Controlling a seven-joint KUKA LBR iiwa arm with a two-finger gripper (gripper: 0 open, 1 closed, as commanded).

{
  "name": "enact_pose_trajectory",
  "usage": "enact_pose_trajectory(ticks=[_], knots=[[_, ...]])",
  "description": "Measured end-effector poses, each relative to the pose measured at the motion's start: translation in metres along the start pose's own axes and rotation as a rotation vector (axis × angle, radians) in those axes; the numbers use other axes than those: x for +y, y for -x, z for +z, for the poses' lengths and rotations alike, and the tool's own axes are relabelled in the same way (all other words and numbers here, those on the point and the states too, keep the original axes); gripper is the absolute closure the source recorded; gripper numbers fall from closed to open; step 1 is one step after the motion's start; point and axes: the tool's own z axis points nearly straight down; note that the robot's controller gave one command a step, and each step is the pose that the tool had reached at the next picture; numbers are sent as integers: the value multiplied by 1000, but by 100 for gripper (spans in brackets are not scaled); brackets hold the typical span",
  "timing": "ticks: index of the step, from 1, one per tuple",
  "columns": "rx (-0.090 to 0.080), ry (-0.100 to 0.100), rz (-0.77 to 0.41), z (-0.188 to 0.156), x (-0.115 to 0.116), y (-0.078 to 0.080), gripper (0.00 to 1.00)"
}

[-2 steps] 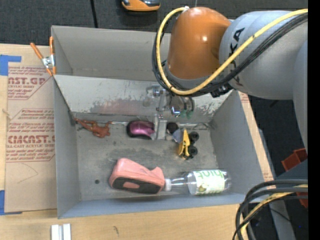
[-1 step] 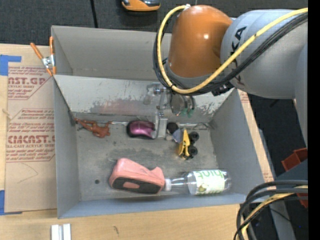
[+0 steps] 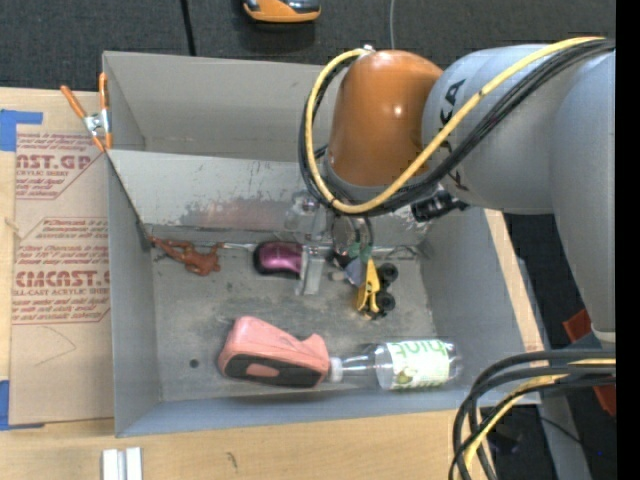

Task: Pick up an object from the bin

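The magenta rounded thing (image 3: 277,258) lies near the back wall of the bin (image 3: 180,178), about midway along it. My pincer (image 3: 328,260) hangs low just beside it, on the side my arm comes from. I cannot tell whether my pincer is open or closed. A yellow-and-black thing (image 3: 370,290) lies close on my other side. To do this well, I judge I should centre over the magenta thing before closing, take it across its narrower width, and keep off the wall. The pink shoe-like thing (image 3: 268,353) and the clear bottle (image 3: 405,364) lie end to end, toward the front.
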Motion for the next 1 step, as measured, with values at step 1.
enact_pose_trajectory(ticks=[1], knots=[[6,-2,55,30,33,-30,0]])
